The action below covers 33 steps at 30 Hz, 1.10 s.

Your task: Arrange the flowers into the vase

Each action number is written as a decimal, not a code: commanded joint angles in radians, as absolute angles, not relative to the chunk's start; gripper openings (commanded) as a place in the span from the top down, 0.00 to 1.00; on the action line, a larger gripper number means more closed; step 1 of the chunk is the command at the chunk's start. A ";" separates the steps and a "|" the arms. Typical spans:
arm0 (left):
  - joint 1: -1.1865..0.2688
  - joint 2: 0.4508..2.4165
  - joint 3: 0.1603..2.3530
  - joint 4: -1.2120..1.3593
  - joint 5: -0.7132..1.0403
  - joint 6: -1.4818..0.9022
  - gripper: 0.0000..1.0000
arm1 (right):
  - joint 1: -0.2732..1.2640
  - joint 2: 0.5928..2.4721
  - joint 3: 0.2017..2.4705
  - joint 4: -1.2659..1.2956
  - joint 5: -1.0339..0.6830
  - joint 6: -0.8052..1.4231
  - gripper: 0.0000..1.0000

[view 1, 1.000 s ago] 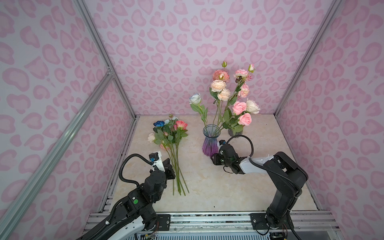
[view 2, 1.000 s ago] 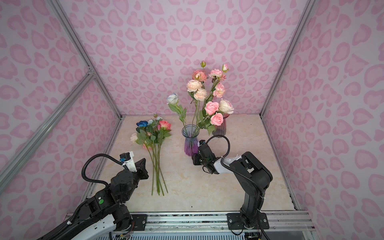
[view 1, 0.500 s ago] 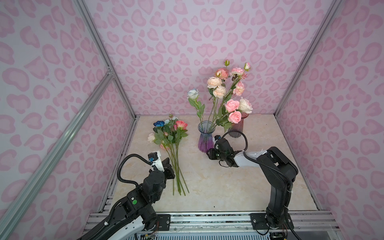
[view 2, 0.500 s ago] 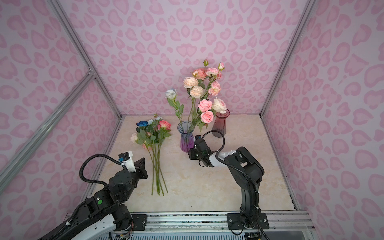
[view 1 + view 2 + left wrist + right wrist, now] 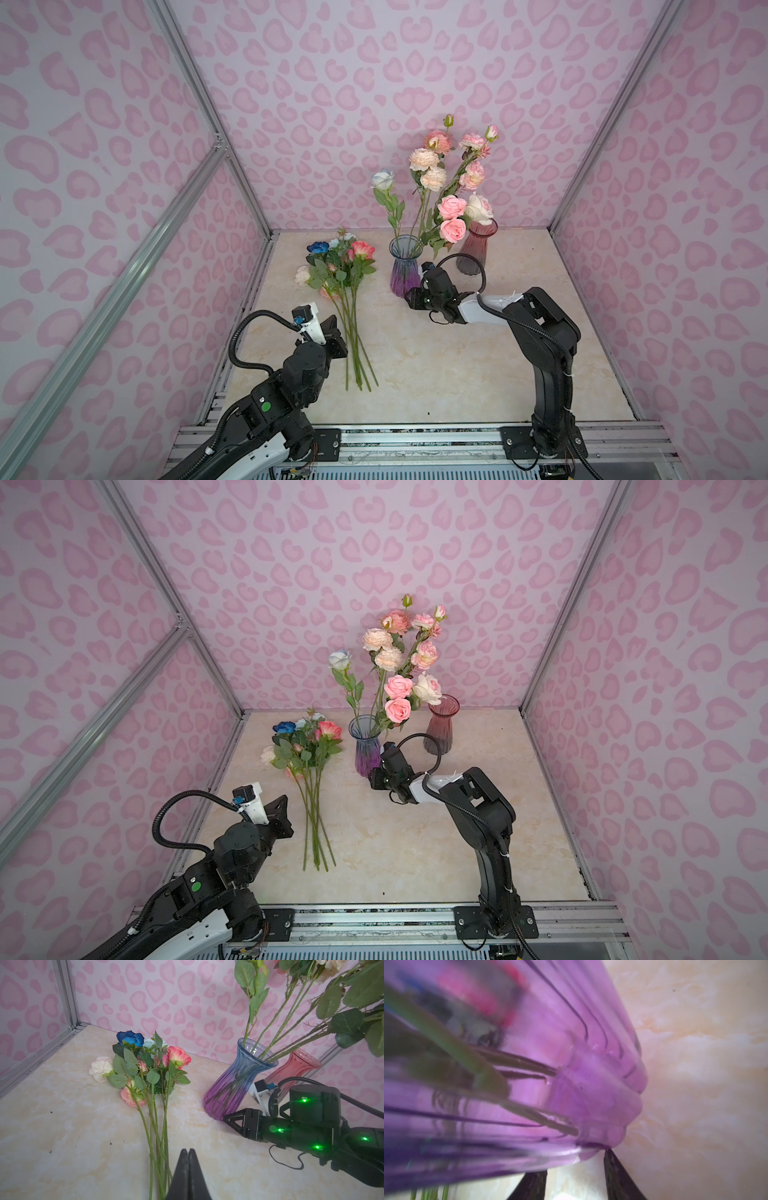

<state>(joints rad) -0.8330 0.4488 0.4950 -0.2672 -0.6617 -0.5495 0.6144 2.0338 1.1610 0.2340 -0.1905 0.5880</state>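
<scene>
Flowers where? — Kim
Split. Several stand in blue-purple vase on worktop, blooms leaning toward red vase behind it. Rest lie in a bunch left of it, deep blue bloom at far end, stems toward near edge. — Jo
Pincers? — Kim
Left pincer: fingers pressed together, nothing in them, just beside the bunch's stems. Right pincer: fingers apart, low on worktop, tips at the blue-purple vase's base, one tip touching it, not clamped. — Jo
</scene>
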 commanded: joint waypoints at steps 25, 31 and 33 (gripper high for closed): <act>-0.831 0.431 0.549 -0.330 -0.661 -0.540 0.97 | 0.611 2.215 1.445 0.112 -0.183 0.556 0.52; -0.831 0.420 0.552 -0.341 -0.659 -0.545 0.97 | 0.613 2.220 1.452 0.110 -0.185 0.560 0.52; -0.830 0.415 0.549 -0.340 -0.661 -0.548 0.97 | 0.613 2.218 1.442 0.114 -0.183 0.558 0.52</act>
